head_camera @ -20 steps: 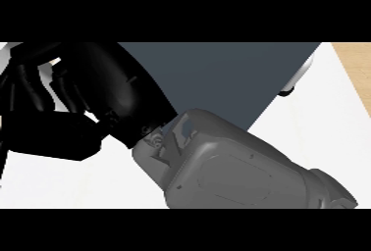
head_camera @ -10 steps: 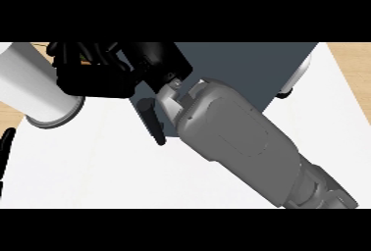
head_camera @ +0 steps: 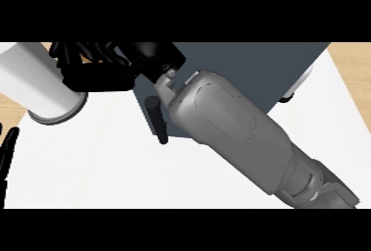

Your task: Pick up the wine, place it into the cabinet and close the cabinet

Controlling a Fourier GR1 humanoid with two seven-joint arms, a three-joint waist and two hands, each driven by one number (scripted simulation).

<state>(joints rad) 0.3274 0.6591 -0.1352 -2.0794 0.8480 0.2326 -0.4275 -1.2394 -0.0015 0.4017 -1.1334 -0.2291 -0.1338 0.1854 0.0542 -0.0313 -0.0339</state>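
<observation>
Right forearm runs diagonally from lower right of the frame up to upper centre, grey shell filling most of the middle. Right hand sits at upper left-centre, black, fingers curled and bunched toward the top edge of the frame. Can't tell what, if anything, is inside that curl: the hand hides its own palm side. No wine bottle identifiable anywhere in the head view; it's either hidden by the hand or out of frame, can't say which.

Cabinet is the dark slate-blue box across the upper centre and upper right, seen from above. Its left edge sits right behind the hand and wrist. A dark vertical bar, looks like a door edge or handle, hangs down from the cabinet's lower left corner, just left of the forearm. A pale handle-like piece shows on the cabinet's right side.

White cylinder at upper left, standing upright, seen from above, its darker rimmed end at lower right, just beside the hand's left side; touching or not, can't tell.

Left hand: only thin black finger tips poke in at the far left edge, straight, resting over the white counter.
</observation>
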